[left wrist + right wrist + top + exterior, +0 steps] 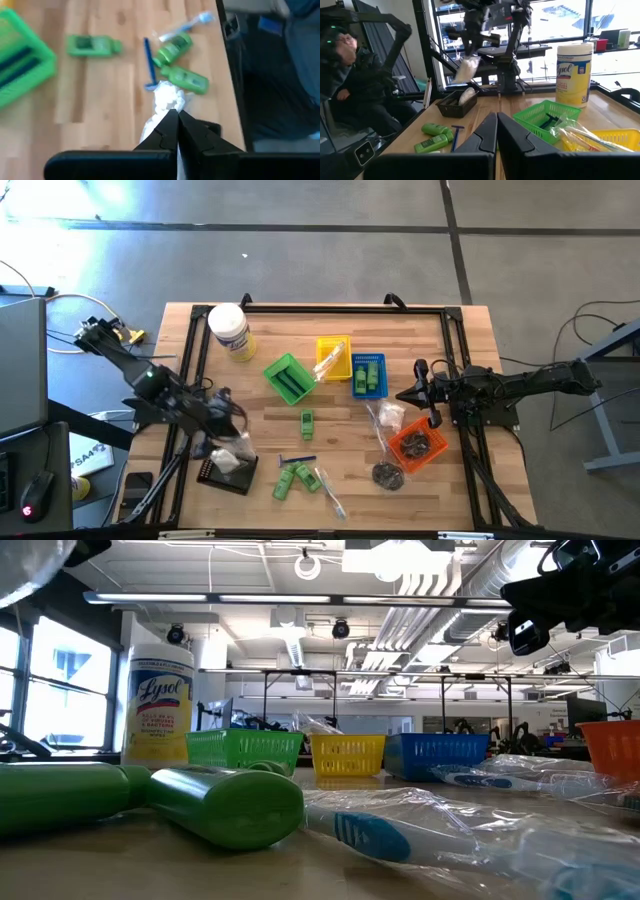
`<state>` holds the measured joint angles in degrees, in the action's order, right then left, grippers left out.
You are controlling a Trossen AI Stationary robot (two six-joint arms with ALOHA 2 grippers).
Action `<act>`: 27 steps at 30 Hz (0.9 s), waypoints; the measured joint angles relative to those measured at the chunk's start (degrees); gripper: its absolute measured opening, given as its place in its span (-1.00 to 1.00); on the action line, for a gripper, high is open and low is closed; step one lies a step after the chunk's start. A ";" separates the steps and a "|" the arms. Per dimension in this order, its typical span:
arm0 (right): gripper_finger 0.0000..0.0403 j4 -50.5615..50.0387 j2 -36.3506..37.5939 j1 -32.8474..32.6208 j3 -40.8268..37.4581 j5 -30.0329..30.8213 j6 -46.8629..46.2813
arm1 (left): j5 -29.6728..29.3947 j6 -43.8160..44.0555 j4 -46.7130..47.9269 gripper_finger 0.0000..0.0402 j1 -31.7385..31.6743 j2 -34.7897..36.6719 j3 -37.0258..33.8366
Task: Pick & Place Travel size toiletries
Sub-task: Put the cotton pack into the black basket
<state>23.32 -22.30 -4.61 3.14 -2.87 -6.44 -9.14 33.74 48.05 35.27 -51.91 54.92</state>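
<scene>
The left gripper point(176, 116) is clamped on a white wrapped packet point(164, 102), which hangs in the air above the black tray point(226, 472) near the table's point(330, 420) front-left corner. The right wrist view shows the same packet point(465, 68) dangling over the tray point(456, 103), which already holds another white packet. The step in hand looks like the drop into that tray. To do it well, the left gripper should centre over the tray's opening and come low before letting go, since the limp wrapper may swing or catch on the rim.

Still loose near the table's front edge are green bottles point(292, 478), a blue razor point(297, 460) and a wrapped toothbrush point(330, 491). The right gripper point(432, 394) waits near the right edge beside the orange basket point(417, 446), fingers together.
</scene>
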 joint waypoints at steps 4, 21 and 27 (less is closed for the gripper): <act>-0.98 0.00 -0.16 -0.01 0.00 0.00 0.00 | 3.80 0.26 0.82 -1.00 0.28 -7.18 6.47; -0.98 0.03 -0.16 0.01 0.00 0.00 0.11 | 1.67 15.06 10.56 -1.00 8.44 -20.95 9.57; -0.98 0.03 -0.16 0.01 0.00 0.00 0.21 | 1.54 17.61 11.68 -1.00 8.35 -24.01 9.57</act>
<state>23.35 -22.46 -4.60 3.14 -2.87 -6.23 -7.60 51.35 59.72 43.62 -75.92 64.49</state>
